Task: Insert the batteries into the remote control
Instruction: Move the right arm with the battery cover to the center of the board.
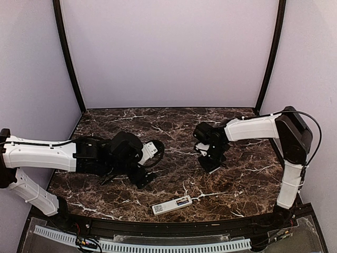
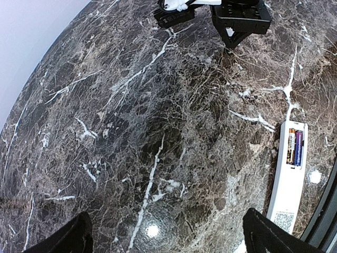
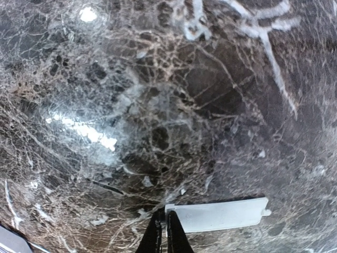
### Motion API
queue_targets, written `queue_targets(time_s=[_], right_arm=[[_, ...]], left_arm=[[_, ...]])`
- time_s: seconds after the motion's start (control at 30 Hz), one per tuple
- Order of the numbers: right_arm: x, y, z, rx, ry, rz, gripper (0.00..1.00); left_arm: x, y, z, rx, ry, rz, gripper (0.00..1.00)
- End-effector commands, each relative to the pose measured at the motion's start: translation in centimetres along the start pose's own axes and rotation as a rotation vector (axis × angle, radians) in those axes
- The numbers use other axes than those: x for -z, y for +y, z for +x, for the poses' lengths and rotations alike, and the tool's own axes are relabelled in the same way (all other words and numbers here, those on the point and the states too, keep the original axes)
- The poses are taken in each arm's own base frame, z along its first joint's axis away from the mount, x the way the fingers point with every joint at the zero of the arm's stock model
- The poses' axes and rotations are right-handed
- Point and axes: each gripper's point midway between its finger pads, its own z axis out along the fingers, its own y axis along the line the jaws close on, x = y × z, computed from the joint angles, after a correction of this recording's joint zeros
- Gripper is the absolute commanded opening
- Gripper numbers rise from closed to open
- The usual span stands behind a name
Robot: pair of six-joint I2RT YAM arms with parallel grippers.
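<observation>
Counting the items on the marble worktop (image 1: 174,126) gives one remote control (image 2: 288,190), two batteries (image 2: 295,147) and one loose white cover plate (image 3: 216,215); two arms are present. The remote control lies back-up, in front of the left end effector (image 2: 168,227) and a little to its right. Both batteries sit side by side in its open recess, one gold-and-black, one purplish. The left arm runs low across the worktop from the left, with its end effector facing down over bare marble, fingers (image 2: 73,237) spread fully apart and holding nothing. The right arm is folded with its elbow high at the right edge, forearm reaching inward and wrist bent down. The right end effector (image 3: 163,217) is closed to a sliver, with its tips at the left end of the cover plate; whether it actually pinches the plate cannot be told. A square code label (image 2: 284,220) sits on the remote's near end. The battery lettering is too small to read.
</observation>
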Motion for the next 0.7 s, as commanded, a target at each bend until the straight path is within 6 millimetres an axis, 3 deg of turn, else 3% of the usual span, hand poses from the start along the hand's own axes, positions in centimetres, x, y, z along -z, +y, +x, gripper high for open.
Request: queue_targets(time_s=[0.0,0.23,0.43,0.6,0.67], right_arm=[[-2.4,1.4,4.0,-0.019,0.118,-0.046,0.02],[-1.4,5.0,5.1,0.013,0.126,-0.121,0.00],[1.4,9.0,5.5,0.066,0.101,-0.241,0.00],[3.9,9.8,5.3,0.052,0.057,-0.271,0.01],[5.0,9.8,4.5,0.037,0.009,-0.277,0.09]], left_arm=[[0.5,0.3,0.5,0.000,0.000,0.001,0.99],[0.4,0.2,0.5,-0.002,0.002,0.003,0.99],[0.3,0.1,0.6,0.000,0.006,0.010,0.99],[-0.5,-0.5,0.8,-0.006,0.023,0.028,0.99],[-1.0,-1.0,0.7,-0.005,0.036,0.048,0.99]])
